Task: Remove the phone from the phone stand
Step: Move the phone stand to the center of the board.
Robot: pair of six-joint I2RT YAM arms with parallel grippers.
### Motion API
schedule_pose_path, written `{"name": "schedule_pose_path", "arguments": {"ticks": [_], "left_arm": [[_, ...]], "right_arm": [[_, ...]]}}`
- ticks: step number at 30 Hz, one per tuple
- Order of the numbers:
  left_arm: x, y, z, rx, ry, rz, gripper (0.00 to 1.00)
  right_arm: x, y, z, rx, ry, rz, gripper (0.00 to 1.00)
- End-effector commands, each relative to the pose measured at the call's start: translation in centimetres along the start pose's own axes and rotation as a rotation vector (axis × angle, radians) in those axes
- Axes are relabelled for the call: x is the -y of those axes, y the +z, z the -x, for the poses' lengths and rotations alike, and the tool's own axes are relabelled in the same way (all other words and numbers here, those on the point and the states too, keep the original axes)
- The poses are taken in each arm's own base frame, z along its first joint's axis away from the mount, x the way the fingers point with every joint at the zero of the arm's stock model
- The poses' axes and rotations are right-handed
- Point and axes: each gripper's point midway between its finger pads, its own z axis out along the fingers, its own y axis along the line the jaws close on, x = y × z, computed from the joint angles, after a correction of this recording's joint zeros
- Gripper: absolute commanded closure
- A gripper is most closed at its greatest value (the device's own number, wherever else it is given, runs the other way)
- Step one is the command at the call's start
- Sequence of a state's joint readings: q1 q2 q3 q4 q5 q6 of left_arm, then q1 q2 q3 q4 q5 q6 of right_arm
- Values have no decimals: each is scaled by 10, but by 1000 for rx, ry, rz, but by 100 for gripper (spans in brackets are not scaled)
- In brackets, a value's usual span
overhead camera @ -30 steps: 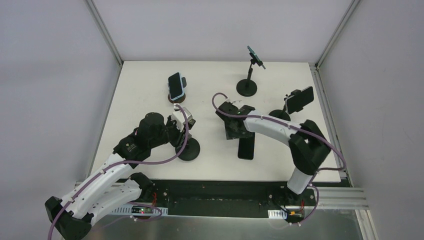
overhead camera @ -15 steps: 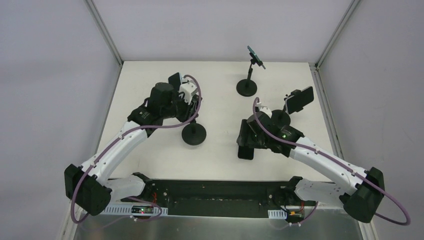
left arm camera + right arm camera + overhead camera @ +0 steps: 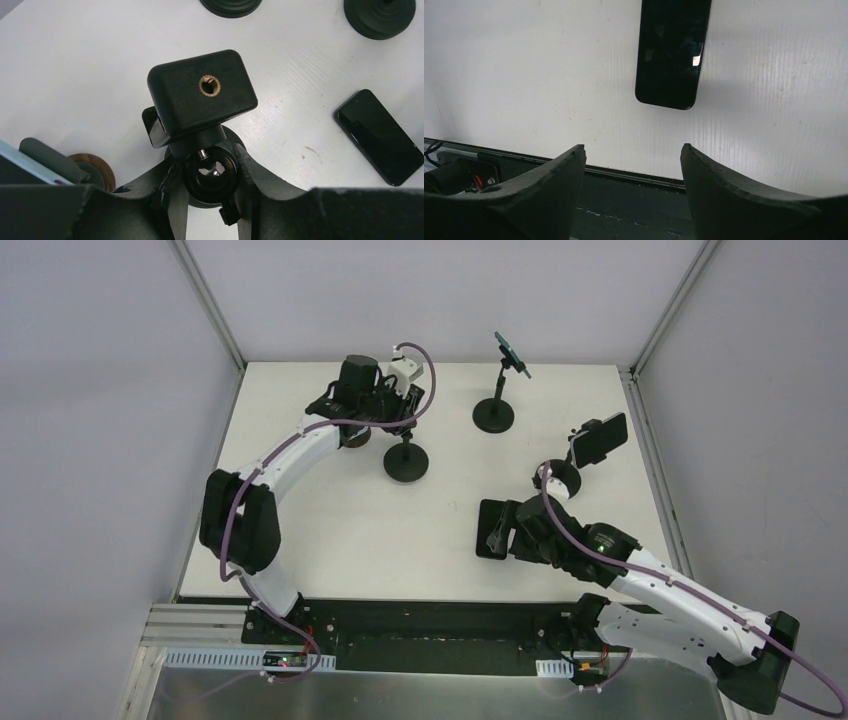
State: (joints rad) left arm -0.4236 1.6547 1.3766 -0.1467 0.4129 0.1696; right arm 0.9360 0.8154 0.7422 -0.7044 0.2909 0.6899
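The phone (image 3: 672, 50) lies flat on the white bench (image 3: 330, 530), screen up and dark. It sits right of the middle towards the near edge, clear of every holder. The right end effector (image 3: 631, 162) hangs just on the near side of the phone with its two fingers (image 3: 559, 185) spread wide. Nothing is between them and they do not touch the phone. The left arm reaches to the far left part of the bench. There the left end effector (image 3: 210, 172) is pressed onto the ball joint under the head of the phone stand (image 3: 200, 97). The stand's black clamp block holds nothing and shows a brass threaded insert on its top face. Its round base is below the fingers in the overhead view, but whether it rests on the bench cannot be told. Just left of that grip stands a blue-edged handset (image 3: 20, 157) on a wooden puck (image 3: 100, 172). A tall holder (image 3: 497, 390) at the far middle carries a tilted handset (image 3: 511, 352). A third handset (image 3: 599, 439) is clamped sideways in a mount near the right edge.
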Motion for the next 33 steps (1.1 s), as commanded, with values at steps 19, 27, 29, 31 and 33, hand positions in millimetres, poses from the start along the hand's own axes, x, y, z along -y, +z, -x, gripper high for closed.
{"name": "schedule_pose_path", "arguments": {"ticks": [19,27,29,31,33], "left_arm": [[-11,-14,38,152,-21,77,11],[-9,-53,39,179,-81,165,1],[-10,-66,33,165,-116,205,1],[-8,-79,25,135,-163,233,1],[-5,-91,13,95,-216,258,1]], "right_arm": [[16,-7,-4,26,3,-42,27],[17,-11,0,38,-36,-41,26],[11,-11,2,40,-35,-12,25],[5,-12,5,60,-9,14,24],[-3,-15,10,69,3,47,23]]}}
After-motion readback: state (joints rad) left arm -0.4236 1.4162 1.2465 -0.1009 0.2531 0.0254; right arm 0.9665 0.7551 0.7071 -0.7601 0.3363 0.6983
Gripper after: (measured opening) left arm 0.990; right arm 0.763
